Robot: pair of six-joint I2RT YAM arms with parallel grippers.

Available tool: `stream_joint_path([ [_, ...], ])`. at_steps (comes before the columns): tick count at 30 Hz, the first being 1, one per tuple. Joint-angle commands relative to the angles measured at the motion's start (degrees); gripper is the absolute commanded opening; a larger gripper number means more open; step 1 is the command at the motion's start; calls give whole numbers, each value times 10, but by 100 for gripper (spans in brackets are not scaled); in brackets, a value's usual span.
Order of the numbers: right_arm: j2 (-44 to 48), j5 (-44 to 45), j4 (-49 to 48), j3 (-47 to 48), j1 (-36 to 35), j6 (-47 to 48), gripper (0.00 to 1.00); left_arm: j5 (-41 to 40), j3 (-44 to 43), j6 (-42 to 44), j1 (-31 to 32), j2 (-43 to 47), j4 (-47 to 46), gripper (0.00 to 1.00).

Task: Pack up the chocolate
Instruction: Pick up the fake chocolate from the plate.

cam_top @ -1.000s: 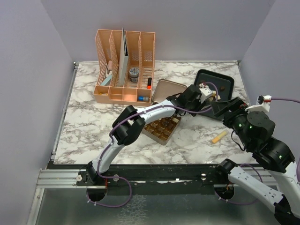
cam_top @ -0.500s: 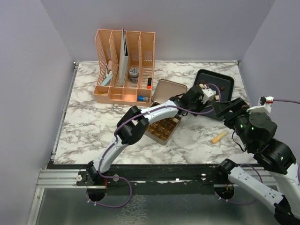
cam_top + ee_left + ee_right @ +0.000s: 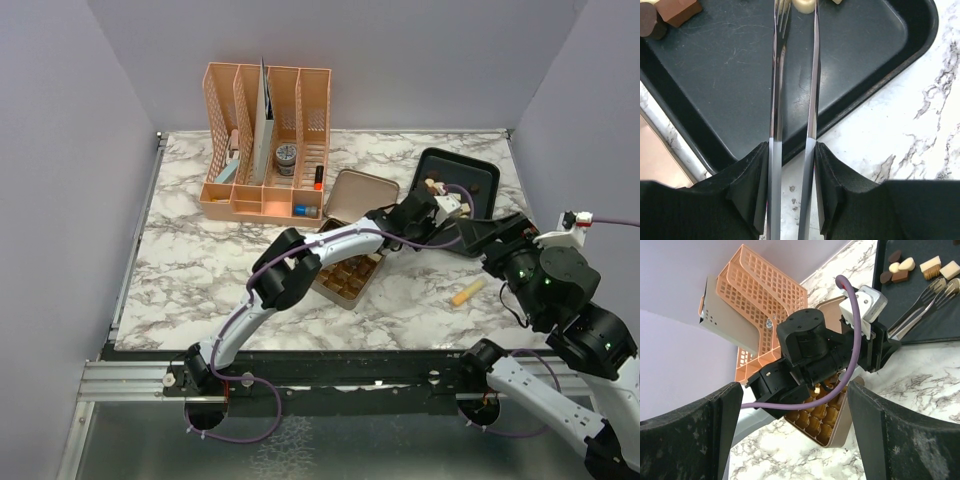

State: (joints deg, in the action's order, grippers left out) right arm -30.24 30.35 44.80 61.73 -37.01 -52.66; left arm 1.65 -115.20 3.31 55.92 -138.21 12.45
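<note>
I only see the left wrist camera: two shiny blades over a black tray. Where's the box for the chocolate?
Observer: The open gold tin sits on the table left of the black tray, under the left arm that holds those tongs.
Operator: What's the other arm doing?
Observer: The right gripper hangs open, facing the left arm, holding nothing.
Operator: Is anything loose on the table?
Observer: One small tan stick lies alone on the marble, in front of the tray.

tongs (image 3: 779, 75): tips cut off at top edge | cream piece (image 3: 804, 4): mostly cut off there too | gold tin (image 3: 345, 298): partly hidden under left arm (image 3: 330, 240)
</note>
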Motion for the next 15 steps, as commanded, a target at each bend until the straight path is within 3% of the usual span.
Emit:
stream_joint_path([
  [1, 14, -7, -4, -18, 2, -7, 90, -12, -7, -7, 9, 63, -2, 30],
  [11, 54, -48, 9, -62, 2, -24, 89, -67, 85, -69, 9, 161, -1, 22],
  [15, 72, -46, 14, -73, 2, -31, 89, -72, 147, -86, 10, 203, -13, 25],
])
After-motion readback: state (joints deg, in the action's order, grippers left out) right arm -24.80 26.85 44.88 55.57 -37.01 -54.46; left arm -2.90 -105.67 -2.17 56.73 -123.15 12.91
